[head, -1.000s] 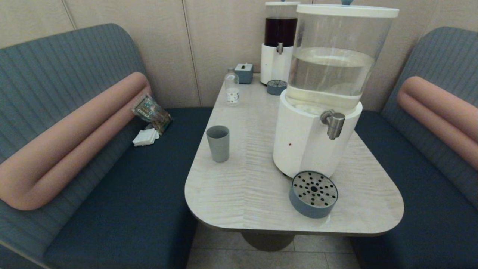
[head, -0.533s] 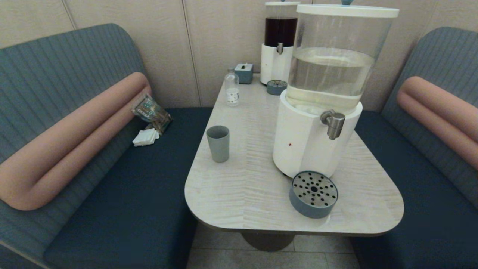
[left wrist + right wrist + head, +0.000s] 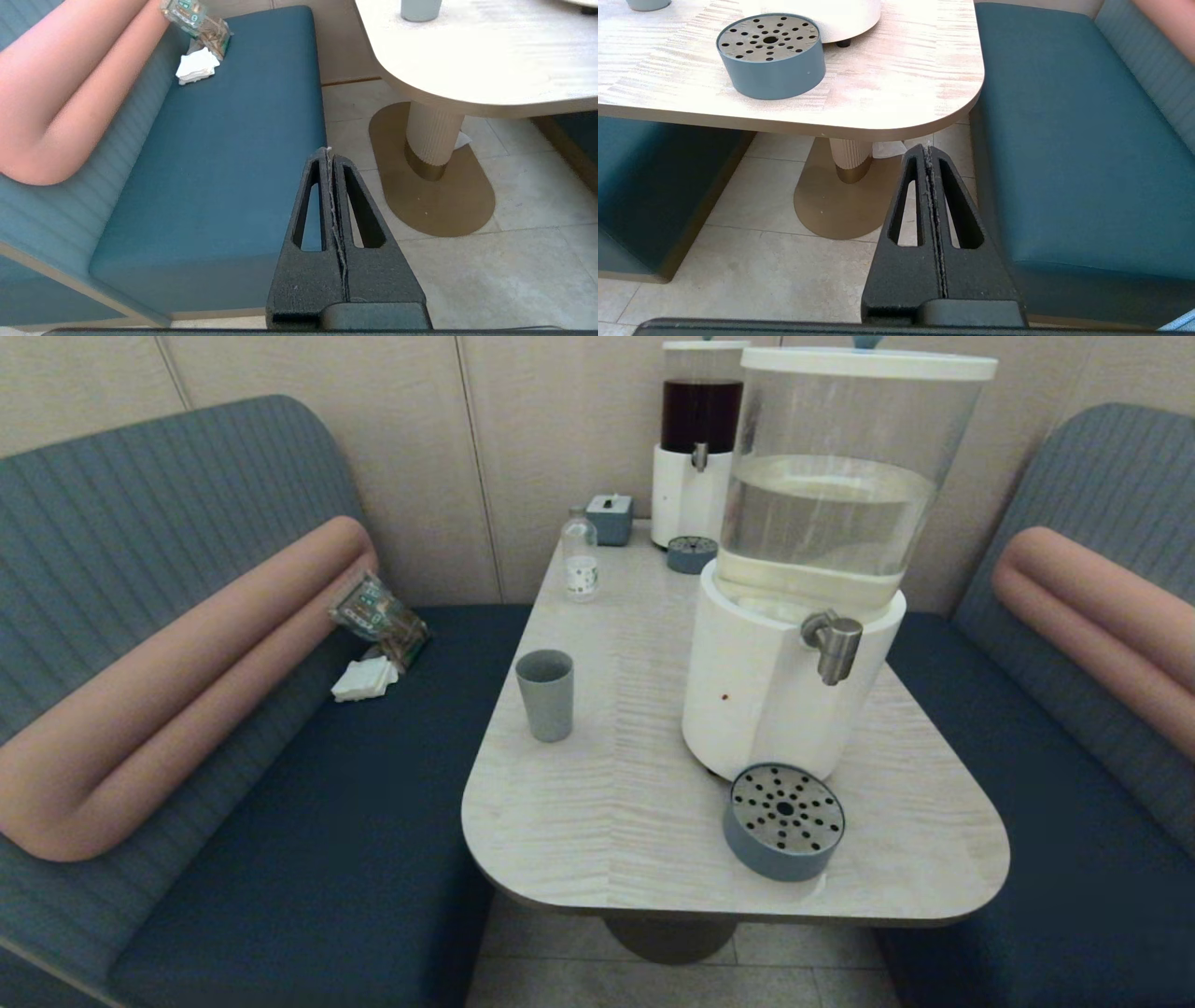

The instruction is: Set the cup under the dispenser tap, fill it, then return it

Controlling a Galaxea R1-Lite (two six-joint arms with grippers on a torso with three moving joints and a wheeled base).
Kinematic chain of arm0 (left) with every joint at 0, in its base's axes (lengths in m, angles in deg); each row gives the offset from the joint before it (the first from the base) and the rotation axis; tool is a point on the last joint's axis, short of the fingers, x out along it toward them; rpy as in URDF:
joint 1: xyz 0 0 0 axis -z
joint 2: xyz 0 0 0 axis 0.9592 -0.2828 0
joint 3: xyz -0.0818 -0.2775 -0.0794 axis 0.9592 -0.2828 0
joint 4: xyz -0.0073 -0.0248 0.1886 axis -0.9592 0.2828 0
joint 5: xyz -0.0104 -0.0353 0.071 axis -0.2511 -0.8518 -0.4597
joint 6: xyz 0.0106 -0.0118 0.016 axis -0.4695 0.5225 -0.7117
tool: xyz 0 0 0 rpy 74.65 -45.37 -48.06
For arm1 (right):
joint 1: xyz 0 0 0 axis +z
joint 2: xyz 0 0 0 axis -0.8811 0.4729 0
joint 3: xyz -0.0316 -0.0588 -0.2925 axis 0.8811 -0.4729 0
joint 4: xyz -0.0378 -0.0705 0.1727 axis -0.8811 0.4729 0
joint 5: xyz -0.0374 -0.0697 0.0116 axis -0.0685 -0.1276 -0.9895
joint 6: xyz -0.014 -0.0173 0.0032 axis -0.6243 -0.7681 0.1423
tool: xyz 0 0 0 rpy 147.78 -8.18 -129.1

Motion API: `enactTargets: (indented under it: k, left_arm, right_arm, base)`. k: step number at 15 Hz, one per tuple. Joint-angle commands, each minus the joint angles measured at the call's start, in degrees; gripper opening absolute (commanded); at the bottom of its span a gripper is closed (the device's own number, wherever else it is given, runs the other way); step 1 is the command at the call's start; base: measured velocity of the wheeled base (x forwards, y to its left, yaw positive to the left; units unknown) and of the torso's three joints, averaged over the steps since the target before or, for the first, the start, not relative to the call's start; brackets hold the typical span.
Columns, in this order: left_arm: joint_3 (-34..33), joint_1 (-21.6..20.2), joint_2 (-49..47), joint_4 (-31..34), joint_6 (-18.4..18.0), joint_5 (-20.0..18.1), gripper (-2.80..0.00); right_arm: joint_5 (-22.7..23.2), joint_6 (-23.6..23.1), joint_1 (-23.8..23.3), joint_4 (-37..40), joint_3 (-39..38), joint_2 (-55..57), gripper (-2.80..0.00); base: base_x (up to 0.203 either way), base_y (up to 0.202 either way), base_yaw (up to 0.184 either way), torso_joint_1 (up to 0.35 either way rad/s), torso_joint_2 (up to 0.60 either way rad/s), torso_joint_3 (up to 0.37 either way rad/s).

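The grey-blue cup (image 3: pixel 546 694) stands upright on the left part of the table (image 3: pixel 597 803), and its base shows in the left wrist view (image 3: pixel 420 7). The steel dispenser tap (image 3: pixel 834 646) juts from the big white-based dispenser (image 3: pixel 784 691) holding pale liquid. A round perforated drip tray (image 3: pixel 784 831) sits in front of the dispenser, nothing on it; it also shows in the right wrist view (image 3: pixel 771 55). My left gripper (image 3: pixel 329 156) hangs shut below table height over the floor beside the left bench. My right gripper (image 3: pixel 928 153) is shut too, low near the table's front right corner.
A smaller dark-liquid dispenser (image 3: pixel 698 448) with its own drip tray (image 3: pixel 692 553) stands at the back. A small clear bottle (image 3: pixel 580 560) and a grey-blue box (image 3: pixel 610 518) sit behind the cup. A snack packet (image 3: pixel 378 616) and white napkins (image 3: pixel 364 679) lie on the left bench.
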Motion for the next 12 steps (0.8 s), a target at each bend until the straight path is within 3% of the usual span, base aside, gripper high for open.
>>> enactTargets:
  k: [1, 12]
  left_arm:
    - [-0.11, 0.00, 0.10, -0.05, 0.74, 0.20, -2.80]
    - [-0.11, 0.00, 0.10, -0.06, 0.90, 0.28, -2.80]
  right_arm:
    - [0.01, -0.01, 0.02, 0.02, 0.05, 0.07, -2.80]
    - [0.01, -0.01, 0.02, 0.01, 0.00, 0.07, -2.80]
  base:
    - [0.000, 0.000, 0.000, 0.000, 0.00, 0.000]
    - [0.000, 0.000, 0.000, 0.000, 0.00, 0.000]
